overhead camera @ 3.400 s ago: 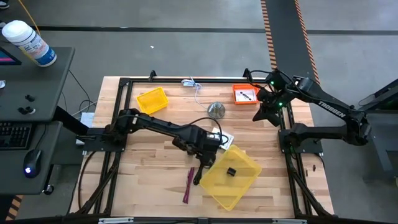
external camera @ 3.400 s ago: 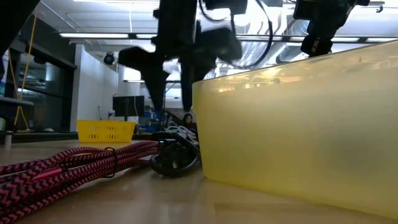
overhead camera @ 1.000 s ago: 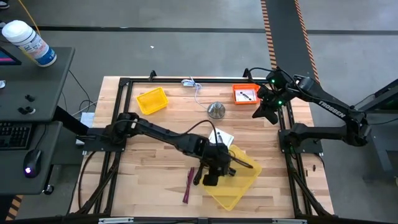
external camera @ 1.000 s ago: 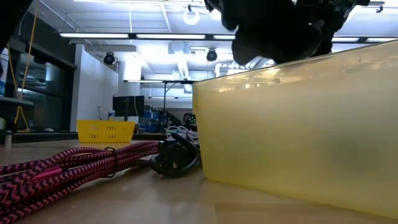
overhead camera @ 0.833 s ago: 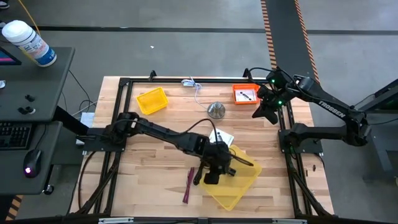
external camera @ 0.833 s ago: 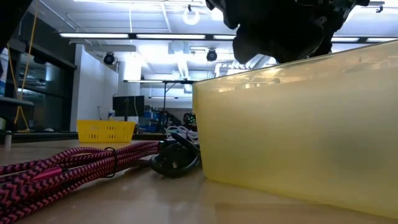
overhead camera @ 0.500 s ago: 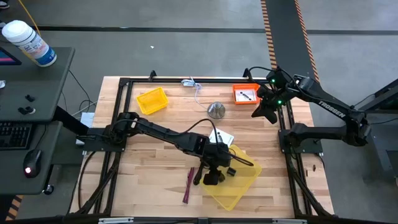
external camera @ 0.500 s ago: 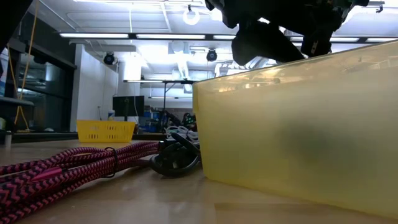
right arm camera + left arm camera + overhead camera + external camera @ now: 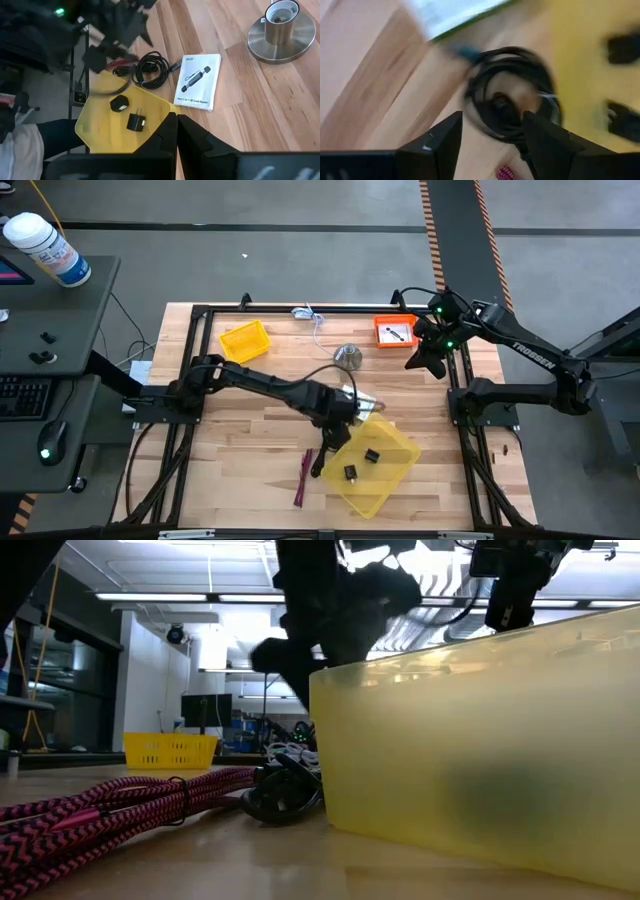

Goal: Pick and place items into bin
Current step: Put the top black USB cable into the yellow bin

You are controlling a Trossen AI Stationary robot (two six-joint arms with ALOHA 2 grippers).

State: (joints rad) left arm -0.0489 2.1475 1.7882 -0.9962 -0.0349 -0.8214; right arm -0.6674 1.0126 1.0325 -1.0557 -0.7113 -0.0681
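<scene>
The yellow bin (image 9: 385, 465) lies at the table's near middle with two small black cubes (image 9: 372, 455) (image 9: 350, 472) on its floor. Beside its left far corner lies the black cable coil (image 9: 512, 105). My left gripper (image 9: 492, 125) hangs open above the coil, pointing down, and touches nothing. A white card (image 9: 197, 82) lies flat just beyond the coil. The maroon stick (image 9: 303, 477), a braided bundle, lies left of the bin. My right gripper (image 9: 175, 122) is shut and raised at the far right (image 9: 422, 363).
The silver dome (image 9: 347, 357) stands beyond the card. A small yellow basket (image 9: 245, 340) sits at the far left, and an orange tray (image 9: 395, 330) at the far right. A thin white-blue cord (image 9: 312, 315) lies at the far edge. A black frame (image 9: 200, 360) borders the table.
My left gripper has moved from above the bin toward the table's far left, to a spot over the cable coil, and its wrist has rolled. A second black cube now lies in the bin where the gripper hung before.
</scene>
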